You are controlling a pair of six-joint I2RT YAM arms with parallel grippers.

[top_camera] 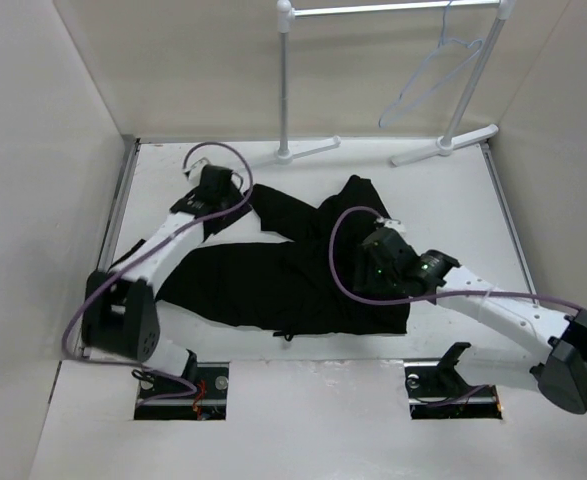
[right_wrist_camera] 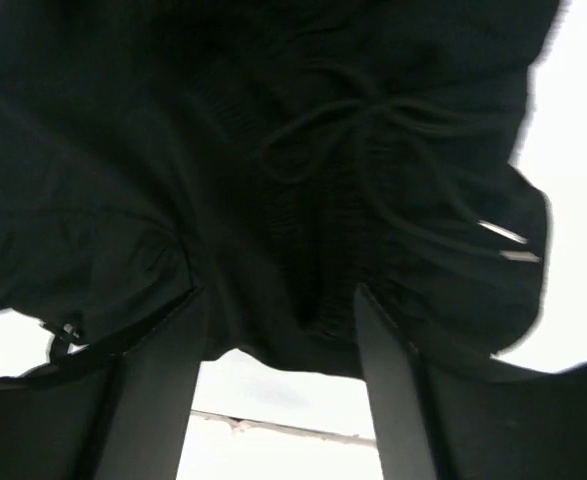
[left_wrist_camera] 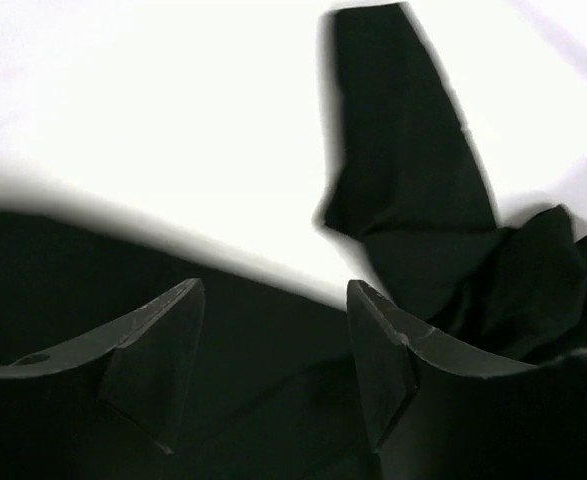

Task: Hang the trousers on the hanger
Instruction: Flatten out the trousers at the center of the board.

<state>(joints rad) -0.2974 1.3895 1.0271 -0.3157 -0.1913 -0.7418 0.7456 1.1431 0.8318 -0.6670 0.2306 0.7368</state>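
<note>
The black trousers [top_camera: 263,285] lie spread and rumpled across the middle of the table. The pale wire hanger [top_camera: 428,80] hangs from the rack's bar at the back right, far from both arms. My left gripper [top_camera: 223,195] hovers over the trousers' upper left part. In the left wrist view it [left_wrist_camera: 275,290] stands open above dark cloth, with a trouser leg [left_wrist_camera: 413,200] stretching away ahead. My right gripper [top_camera: 381,245] is over the right end of the trousers. It [right_wrist_camera: 278,295] is open, the gathered waistband with its drawstring [right_wrist_camera: 373,110] just beyond the fingertips.
A white tube garment rack [top_camera: 286,80] stands at the back of the white table [top_camera: 453,200], its feet on the table's far edge. Pale walls close in the left, right and back sides. Purple cables loop over both arms.
</note>
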